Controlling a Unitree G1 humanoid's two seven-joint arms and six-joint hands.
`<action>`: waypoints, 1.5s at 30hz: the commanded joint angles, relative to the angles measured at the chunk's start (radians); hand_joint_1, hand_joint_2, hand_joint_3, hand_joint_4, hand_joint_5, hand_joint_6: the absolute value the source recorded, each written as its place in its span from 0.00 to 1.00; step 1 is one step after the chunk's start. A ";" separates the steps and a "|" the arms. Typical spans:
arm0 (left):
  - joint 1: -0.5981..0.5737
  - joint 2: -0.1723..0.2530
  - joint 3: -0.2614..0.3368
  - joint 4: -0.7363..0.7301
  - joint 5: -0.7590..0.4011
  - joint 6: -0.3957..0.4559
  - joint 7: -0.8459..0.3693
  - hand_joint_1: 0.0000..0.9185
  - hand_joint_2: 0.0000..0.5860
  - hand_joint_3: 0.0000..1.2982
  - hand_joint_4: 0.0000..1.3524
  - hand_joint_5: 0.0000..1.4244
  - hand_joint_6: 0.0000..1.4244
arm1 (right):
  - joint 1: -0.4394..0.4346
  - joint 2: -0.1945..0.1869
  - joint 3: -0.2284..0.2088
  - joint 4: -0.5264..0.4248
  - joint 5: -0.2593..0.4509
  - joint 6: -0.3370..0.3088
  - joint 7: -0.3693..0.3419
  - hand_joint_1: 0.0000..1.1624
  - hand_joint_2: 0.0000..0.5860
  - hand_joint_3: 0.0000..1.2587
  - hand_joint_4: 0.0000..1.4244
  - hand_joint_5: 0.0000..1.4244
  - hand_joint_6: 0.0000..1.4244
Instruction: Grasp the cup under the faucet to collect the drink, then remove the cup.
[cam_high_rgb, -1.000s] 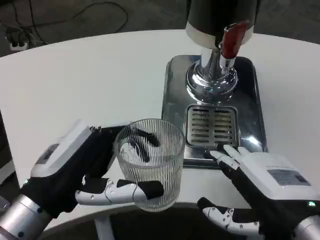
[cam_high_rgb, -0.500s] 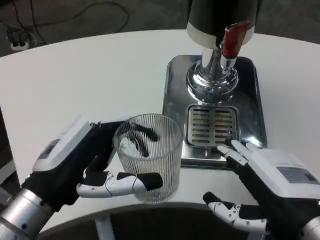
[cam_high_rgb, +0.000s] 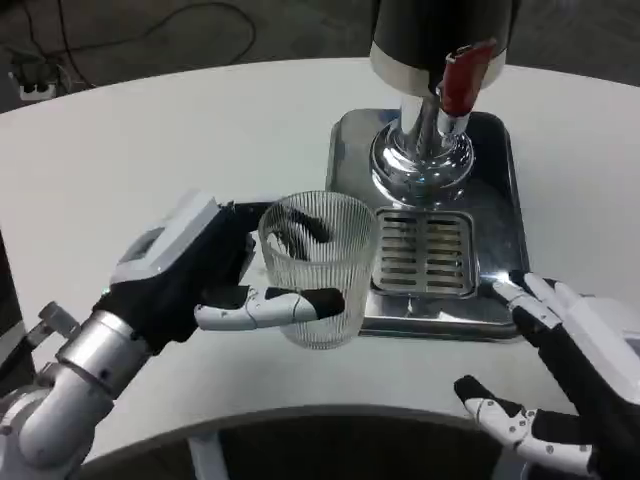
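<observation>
**Cup in hand, short of the spout**

The left hand (cam_high_rgb: 195, 280) is wrapped around the ribbed glass cup (cam_high_rgb: 320, 270) — fingers across its front and behind it. The cup sits just beside the tray's (cam_high_rgb: 500, 170) left edge, not yet on the drain grille (cam_high_rgb: 427, 253); whether it is lifted off the tabletop (cam_high_rgb: 150, 150) I can't quite tell. The right hand (cam_high_rgb: 575, 390) waits near, fingers apart, holding nothing. Risk from here: the cup's base catching the tray lip and tipping, or stopping off-centre under the red-handled faucet (cam_high_rgb: 455, 85) — drink would spill.
</observation>
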 joint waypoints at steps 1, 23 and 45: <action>-0.080 -0.005 -0.024 0.088 0.031 -0.054 0.067 0.60 0.48 0.80 0.92 1.00 1.00 | 0.022 0.005 -0.028 -0.036 0.014 0.001 0.004 0.35 0.67 0.08 0.00 0.00 0.00; -0.517 -0.086 -0.215 0.724 0.205 -0.108 0.339 0.60 0.48 0.80 0.92 1.00 1.00 | 0.143 0.058 -0.194 -0.133 0.098 -0.071 0.024 0.35 0.67 0.08 0.00 0.00 0.00; -0.651 -0.191 -0.367 0.880 0.298 -0.018 0.526 0.58 0.51 0.75 0.83 0.96 1.00 | 0.249 0.101 -0.435 -0.133 0.293 -0.215 0.023 0.35 0.67 0.08 0.00 0.00 0.00</action>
